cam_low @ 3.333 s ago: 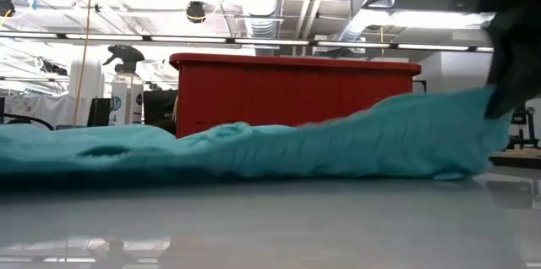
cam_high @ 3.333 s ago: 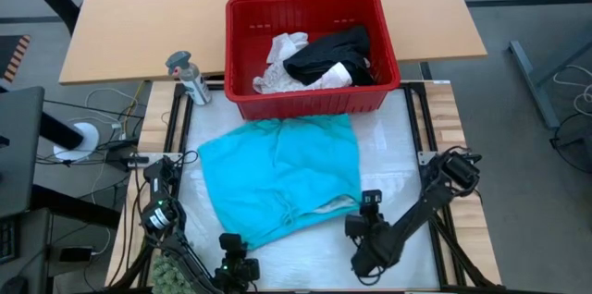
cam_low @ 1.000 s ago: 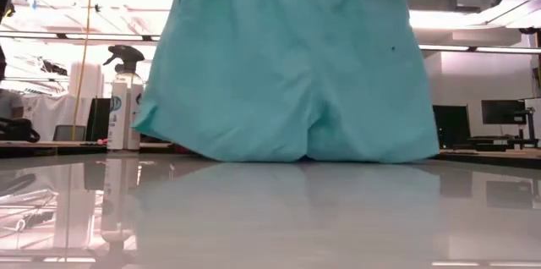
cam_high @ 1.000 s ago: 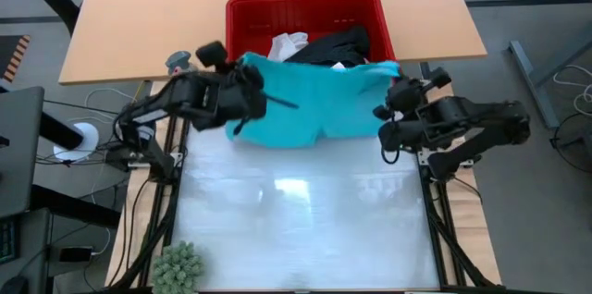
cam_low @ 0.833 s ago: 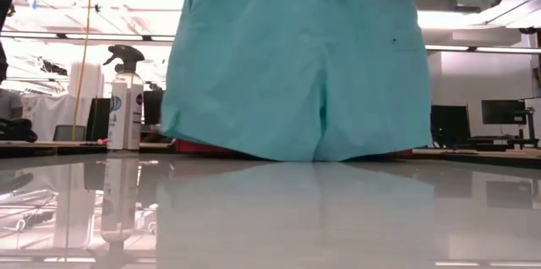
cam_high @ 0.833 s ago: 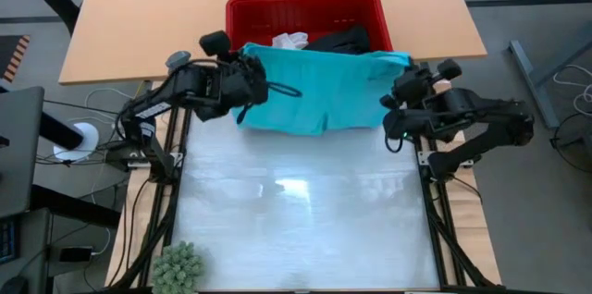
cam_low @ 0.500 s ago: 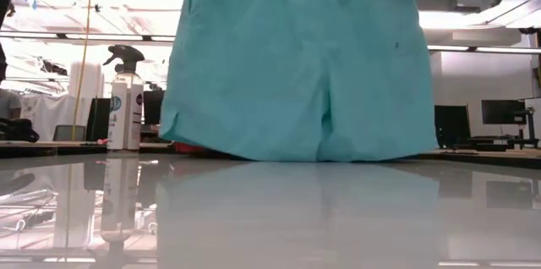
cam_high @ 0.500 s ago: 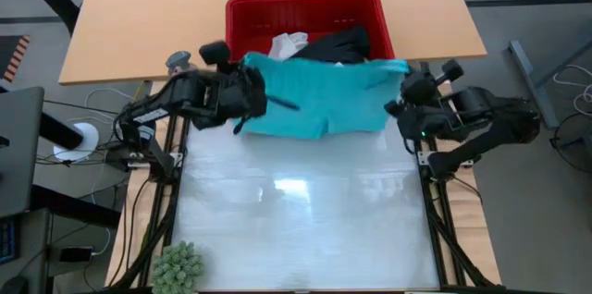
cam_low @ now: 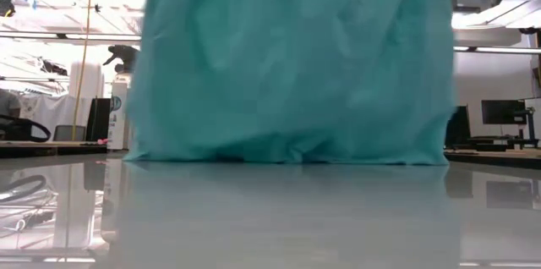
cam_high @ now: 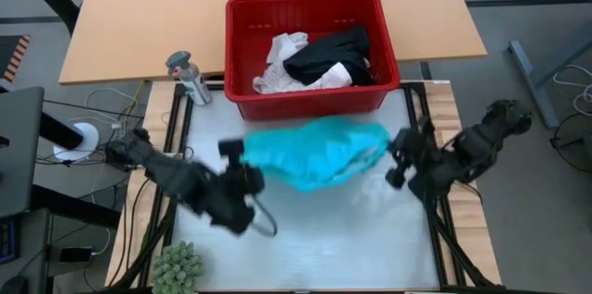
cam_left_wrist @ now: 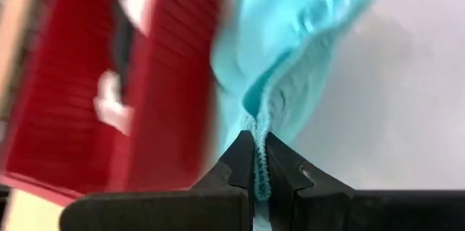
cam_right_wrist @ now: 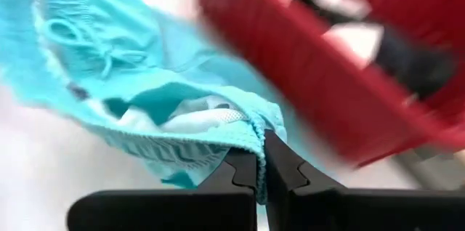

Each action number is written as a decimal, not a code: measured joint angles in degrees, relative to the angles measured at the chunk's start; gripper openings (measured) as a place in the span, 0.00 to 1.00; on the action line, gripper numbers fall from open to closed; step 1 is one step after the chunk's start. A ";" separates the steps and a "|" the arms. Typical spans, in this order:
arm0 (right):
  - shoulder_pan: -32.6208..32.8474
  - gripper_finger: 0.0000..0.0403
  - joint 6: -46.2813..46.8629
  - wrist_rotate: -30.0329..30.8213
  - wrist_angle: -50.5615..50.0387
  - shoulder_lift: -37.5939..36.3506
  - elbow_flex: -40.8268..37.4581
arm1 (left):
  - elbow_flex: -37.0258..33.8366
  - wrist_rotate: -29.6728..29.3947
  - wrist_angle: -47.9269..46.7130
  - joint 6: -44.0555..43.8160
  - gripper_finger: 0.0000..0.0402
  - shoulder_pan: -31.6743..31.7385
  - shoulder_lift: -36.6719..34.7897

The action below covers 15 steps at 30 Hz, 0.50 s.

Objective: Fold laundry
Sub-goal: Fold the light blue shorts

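The teal shorts [cam_high: 314, 151] hang over the far half of the table, strung between my two grippers. My left gripper [cam_high: 242, 160] is shut on their left end and my right gripper [cam_high: 393, 153] on their right end. Seen from the low view, the teal shorts [cam_low: 292, 66] hang as a wide curtain with the hem close to the table top; whether it touches, I cannot tell. More laundry, a black garment [cam_high: 328, 54] and white ones [cam_high: 282, 58], lies in the red basket [cam_high: 242, 100]. My left gripper [cam_left_wrist: 259, 144] pinches the gathered waistband edge [cam_left_wrist: 260, 118] of the shorts between its two fingers, slanting down. The cloth runs away from the fingers, bunched. My right gripper [cam_right_wrist: 260, 144] pinches the elastic waistband [cam_right_wrist: 251, 123] at the other end between its two fingers, also slanting down; the white lining shows beside it.
The red basket stands against the table's far edge. A spray bottle [cam_high: 188, 77] stands left of it, and a small green plant [cam_high: 178, 266] sits at the near left corner. Bare table top [cam_high: 314, 238] lies in front of the shorts.
Both grippers have swung from in front of the basket toward the table's near edge and down, tipping to point more steeply downward. The shorts have come with them, off the basket's front, now lower and sagging between the two holds.
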 joint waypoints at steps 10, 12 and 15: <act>13.47 0.07 17.66 -15.49 0.48 13.59 -2.72 | -22.83 13.23 6.30 -22.73 0.00 -11.18 0.07; 15.09 0.08 19.07 -18.07 1.34 17.06 -2.72 | -24.99 15.24 9.59 -23.74 0.00 -12.55 0.07; 16.59 0.08 19.78 -22.73 2.87 21.62 -2.72 | -26.46 16.53 15.20 -24.40 0.00 -13.91 0.07</act>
